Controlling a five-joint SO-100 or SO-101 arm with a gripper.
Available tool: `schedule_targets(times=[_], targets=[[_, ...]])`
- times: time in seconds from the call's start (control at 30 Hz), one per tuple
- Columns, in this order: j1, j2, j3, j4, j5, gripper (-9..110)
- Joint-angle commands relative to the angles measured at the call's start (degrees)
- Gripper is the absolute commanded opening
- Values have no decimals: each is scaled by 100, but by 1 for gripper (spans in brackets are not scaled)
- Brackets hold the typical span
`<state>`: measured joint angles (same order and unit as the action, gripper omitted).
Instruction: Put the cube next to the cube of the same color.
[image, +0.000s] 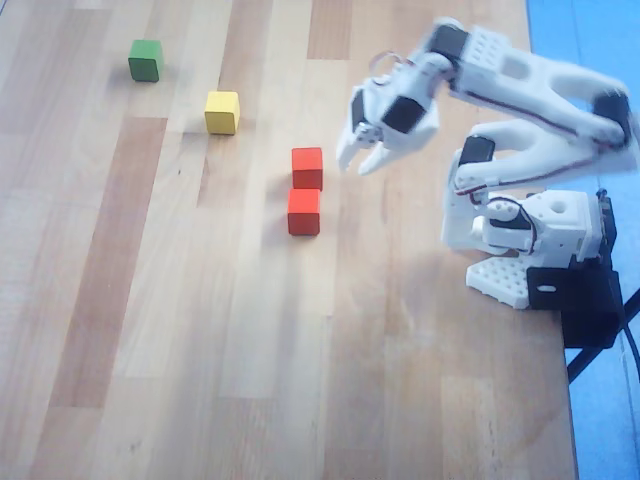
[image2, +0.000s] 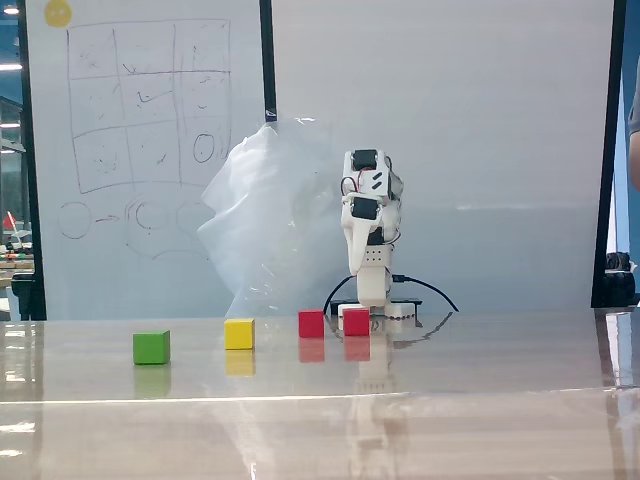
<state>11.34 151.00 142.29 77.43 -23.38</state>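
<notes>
Two red cubes sit almost touching in the overhead view, one (image: 307, 167) just behind the other (image: 304, 211). In the fixed view they stand side by side (image2: 311, 323) (image2: 356, 321). A yellow cube (image: 222, 112) (image2: 239, 333) and a green cube (image: 145, 60) (image2: 151, 347) lie further left, each alone. My gripper (image: 357, 163) (image2: 357, 266) hangs above the table just right of the red pair, fingers pointing down, slightly open and empty.
The arm's white base (image: 525, 240) is clamped at the right edge of the wooden table (image: 150, 330). A whiteboard (image2: 140, 120) and a crumpled clear plastic sheet (image2: 265, 220) stand behind the table in the fixed view.
</notes>
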Motion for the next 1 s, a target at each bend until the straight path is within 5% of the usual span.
schedule_targets(times=[0.0,0.47,0.97], targets=[[70,-1424,-1608,281,114,6],[9,-4096,-3999,1450,264,31],[62,-4834,-2215,-782,677,35]])
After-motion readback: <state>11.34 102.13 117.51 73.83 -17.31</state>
